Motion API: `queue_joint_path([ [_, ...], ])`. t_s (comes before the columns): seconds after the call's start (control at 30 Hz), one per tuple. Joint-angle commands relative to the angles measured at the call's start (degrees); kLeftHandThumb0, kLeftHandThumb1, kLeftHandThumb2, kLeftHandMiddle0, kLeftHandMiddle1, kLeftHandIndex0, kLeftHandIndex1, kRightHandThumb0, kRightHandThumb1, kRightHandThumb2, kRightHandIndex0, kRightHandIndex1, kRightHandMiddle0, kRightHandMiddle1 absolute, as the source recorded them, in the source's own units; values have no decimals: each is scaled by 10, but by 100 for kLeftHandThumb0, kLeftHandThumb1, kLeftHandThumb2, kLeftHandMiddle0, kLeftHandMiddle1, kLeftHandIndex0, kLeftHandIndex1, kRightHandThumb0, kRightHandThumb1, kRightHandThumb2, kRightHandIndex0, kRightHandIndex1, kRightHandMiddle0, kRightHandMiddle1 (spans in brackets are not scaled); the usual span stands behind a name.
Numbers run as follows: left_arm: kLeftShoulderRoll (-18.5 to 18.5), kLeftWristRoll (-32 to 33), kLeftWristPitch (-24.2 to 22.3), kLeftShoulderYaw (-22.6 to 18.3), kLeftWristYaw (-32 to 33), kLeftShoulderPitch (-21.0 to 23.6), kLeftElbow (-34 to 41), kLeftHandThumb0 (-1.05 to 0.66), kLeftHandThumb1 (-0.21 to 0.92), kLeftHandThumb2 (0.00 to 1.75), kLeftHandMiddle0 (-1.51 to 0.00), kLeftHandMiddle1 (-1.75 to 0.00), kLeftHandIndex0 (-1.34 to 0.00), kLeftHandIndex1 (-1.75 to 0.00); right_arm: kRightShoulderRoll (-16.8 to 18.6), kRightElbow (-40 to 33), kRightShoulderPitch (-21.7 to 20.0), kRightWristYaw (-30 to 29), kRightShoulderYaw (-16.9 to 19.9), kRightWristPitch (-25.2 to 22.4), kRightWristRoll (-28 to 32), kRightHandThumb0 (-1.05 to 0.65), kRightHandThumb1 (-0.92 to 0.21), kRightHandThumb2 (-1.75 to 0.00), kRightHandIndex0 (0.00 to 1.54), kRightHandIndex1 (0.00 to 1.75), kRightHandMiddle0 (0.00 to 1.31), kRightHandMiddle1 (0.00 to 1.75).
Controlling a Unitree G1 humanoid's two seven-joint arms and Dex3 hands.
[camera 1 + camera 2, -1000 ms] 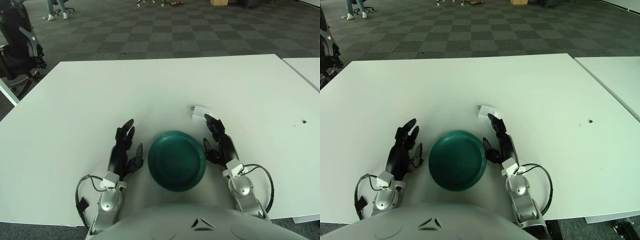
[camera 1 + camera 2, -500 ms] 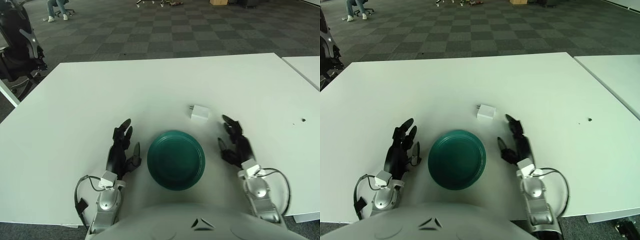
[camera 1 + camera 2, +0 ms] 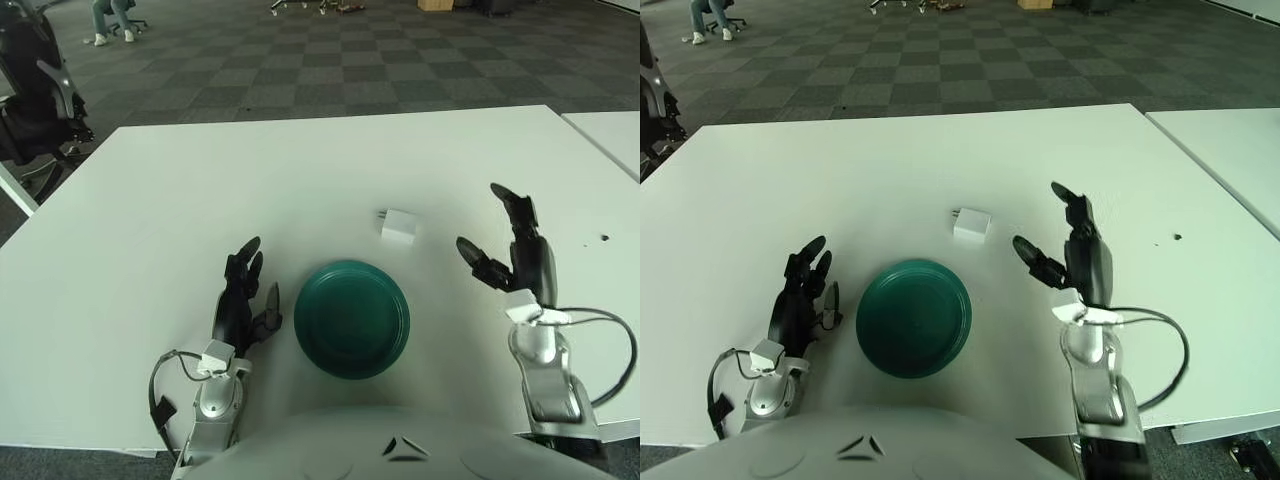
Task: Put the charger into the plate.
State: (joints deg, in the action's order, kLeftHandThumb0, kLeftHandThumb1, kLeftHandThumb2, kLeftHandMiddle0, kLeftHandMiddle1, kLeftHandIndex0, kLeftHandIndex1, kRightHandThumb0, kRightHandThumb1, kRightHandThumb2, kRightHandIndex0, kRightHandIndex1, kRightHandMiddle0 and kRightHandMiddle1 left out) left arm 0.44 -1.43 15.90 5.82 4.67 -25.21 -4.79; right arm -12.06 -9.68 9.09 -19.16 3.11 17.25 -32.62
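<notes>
A white table (image 3: 200, 190) carries a dark green plate (image 3: 352, 318) near its front edge, and nothing is seen lying in the plate. The white charger (image 3: 400, 226) lies on the table just beyond the plate, slightly to the right, with nothing between them. The right hand (image 3: 510, 245) is raised to the charger's right, fingers spread, holding nothing. The left hand (image 3: 243, 300) rests left of the plate, fingers relaxed and empty.
</notes>
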Motion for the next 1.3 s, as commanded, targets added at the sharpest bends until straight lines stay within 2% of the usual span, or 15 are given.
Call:
queue_joint_path([
  [0.0,-25,-8,-69,9,7,-3,-108,-74,92,88,-27,-1,0,-70,-16,49,-74,-30,-51,31,-76,-70,-92,-48,40,4,0,81],
  [0.07,-25,-9,-69,8,8,0,-111,-74,92,88,-28,-1,0,-71,-11,42,-80,-24,-70,13,-102,-70,-92,-48,40,4,0,81],
  [0.23,-28,-11,-69,7,11,8,-122,-75,92,88,-30,-2,0,-73,10,-24,-94,99,-145,-118,-219,-73,-92,-52,37,2,0,82],
  [0.4,-29,-14,-71,6,14,12,-125,-75,92,88,-32,-2,0,-75,7,-3,-127,143,-177,-159,-265,-73,-92,-53,35,0,0,80],
  [0.6,-30,-14,-73,4,13,18,-131,-76,92,88,-33,-2,0,-77,4,50,-159,145,-210,-172,-290,-76,-92,-59,36,1,0,81],
  [0.77,-31,-16,-76,5,12,21,-129,-76,92,88,-34,-2,0,-78,8,125,-192,138,-238,-175,-292,-79,-92,-66,37,1,0,85],
  [1.03,-33,-23,-81,8,10,24,-128,-76,92,88,-33,-1,0,-79,-8,163,-212,169,-257,-176,-269,-79,-92,-67,37,1,0,86],
  [1.27,-34,-28,-86,6,10,32,-131,-75,92,87,-33,-1,0,-79,-22,220,-224,166,-271,-174,-260,-78,-92,-66,34,0,0,80],
])
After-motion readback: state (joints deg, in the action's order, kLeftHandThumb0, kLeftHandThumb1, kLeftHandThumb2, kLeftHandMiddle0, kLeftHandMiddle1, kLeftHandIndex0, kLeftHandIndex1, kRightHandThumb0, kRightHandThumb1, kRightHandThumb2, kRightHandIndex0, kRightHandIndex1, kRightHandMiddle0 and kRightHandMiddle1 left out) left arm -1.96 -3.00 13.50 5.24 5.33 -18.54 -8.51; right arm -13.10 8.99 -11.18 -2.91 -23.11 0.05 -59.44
